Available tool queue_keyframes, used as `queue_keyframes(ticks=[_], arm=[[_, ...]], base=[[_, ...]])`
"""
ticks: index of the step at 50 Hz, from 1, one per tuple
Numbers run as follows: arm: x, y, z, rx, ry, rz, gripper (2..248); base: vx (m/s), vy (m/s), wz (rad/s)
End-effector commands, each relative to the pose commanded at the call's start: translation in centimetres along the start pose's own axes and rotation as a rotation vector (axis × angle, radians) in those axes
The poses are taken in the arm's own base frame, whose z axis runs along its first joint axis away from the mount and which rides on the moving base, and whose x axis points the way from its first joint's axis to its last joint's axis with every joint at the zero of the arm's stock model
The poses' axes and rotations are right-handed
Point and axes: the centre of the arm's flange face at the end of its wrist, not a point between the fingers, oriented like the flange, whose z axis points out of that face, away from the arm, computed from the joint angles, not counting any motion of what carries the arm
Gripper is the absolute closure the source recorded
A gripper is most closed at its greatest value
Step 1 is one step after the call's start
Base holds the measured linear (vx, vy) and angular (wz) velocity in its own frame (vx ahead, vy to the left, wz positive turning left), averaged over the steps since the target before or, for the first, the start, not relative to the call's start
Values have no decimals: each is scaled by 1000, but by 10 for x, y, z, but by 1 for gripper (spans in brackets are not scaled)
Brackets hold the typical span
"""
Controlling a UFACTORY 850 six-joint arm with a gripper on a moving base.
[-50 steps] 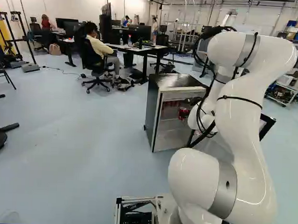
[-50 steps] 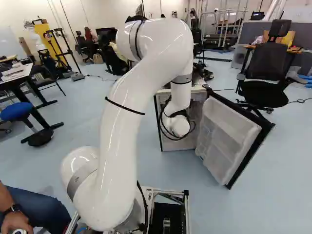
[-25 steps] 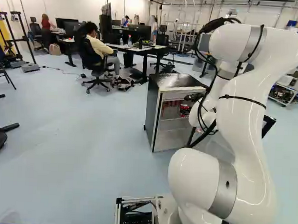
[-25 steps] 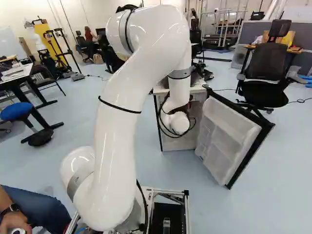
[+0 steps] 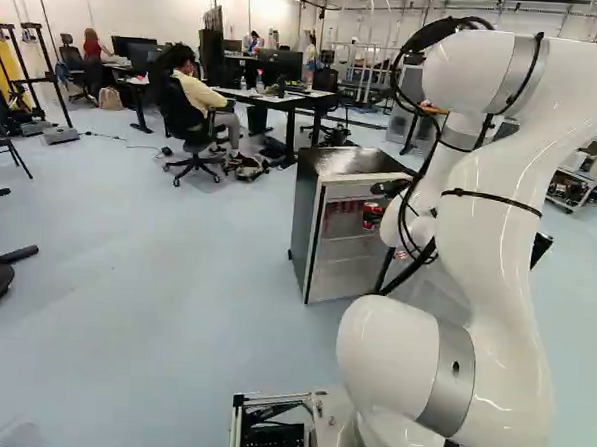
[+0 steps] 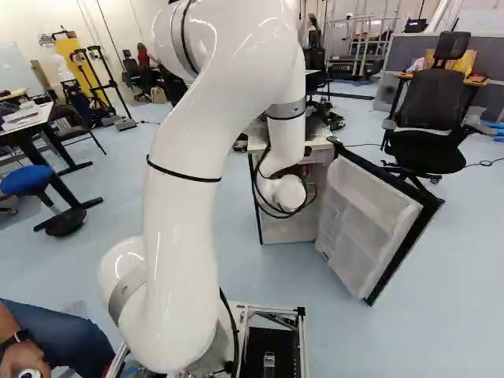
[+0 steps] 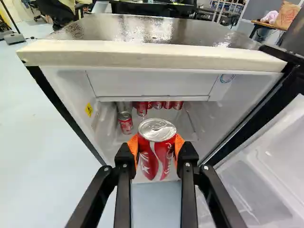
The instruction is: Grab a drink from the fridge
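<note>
Along the left wall of the fridge (image 7: 69, 97), inside and some way back from the front edge, a spare can (image 7: 125, 123) stands upright, with open space between it and the claw (image 7: 156, 148). To the right of that can is the drink can (image 7: 156, 161), upright and clamped between the claw's orange pads (image 7: 179, 146), which press on it from opposite sides. It hangs below the front edge of the fridge's top, in line with the middle of the opening; whether it is wholly past the front edge I cannot tell. More cans (image 7: 168, 105) stand in a row at the back, under the upper compartment, apart from the held one. Past the right front corner the door (image 6: 362, 209) stands wide open, and the arm (image 6: 197, 165) reaches in between it and the left side.

I judge the grasp done and the taking-out in hand. The next move calls for a straight draw back toward the base, can level, grip held firm. The right side wants most care: a swing that way too soon could knock the can or the claw on the right front edge or the door. Only once well clear should the arm turn off to hand over or set down the drink.
</note>
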Motion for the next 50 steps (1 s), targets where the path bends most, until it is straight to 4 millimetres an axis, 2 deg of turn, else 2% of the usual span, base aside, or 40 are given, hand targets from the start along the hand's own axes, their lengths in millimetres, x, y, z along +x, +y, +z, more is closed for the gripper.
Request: queue_keyframes(ticks=[50], arm=[[47, 8, -34, -152, 53, 47, 155]], base=[[0, 0, 0]])
